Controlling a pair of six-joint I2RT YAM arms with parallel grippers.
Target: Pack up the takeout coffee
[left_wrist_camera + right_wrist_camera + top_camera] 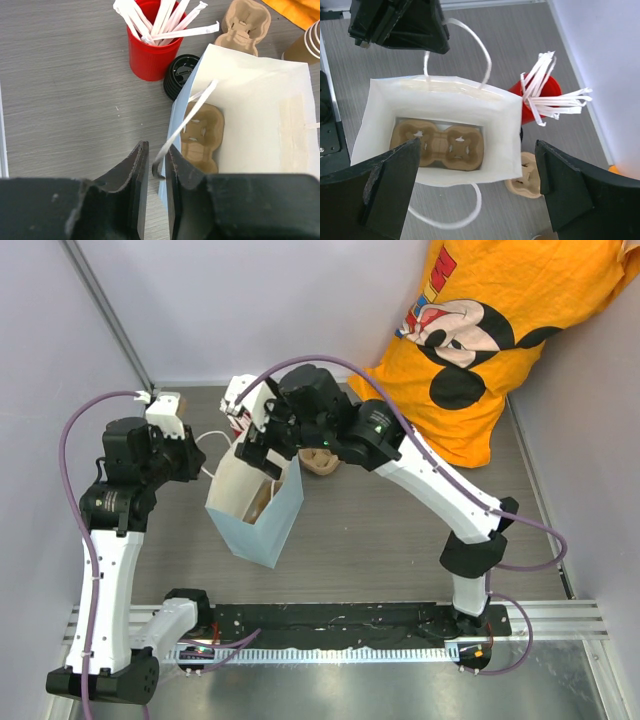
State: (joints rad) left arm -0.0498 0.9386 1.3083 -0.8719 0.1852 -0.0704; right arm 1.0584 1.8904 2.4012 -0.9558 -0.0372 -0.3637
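White bag [250,525] propped by its handle [192,114] between left gripper's [156,150] near-closed fingers, pinch uncertain; right gripper [477,160] wide, empty, overhead. Takeout coffee [302,50] outside, beyond bag. Risks collapse through slipped handle.

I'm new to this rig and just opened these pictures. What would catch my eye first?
A white paper bag stands open mid-table with a pulp cup carrier at its bottom, the right gripper spread wide above its mouth. At the far right corner is a bright orange Mickey Mouse shirt; a red cup of wrapped sticks stands beside the bag.
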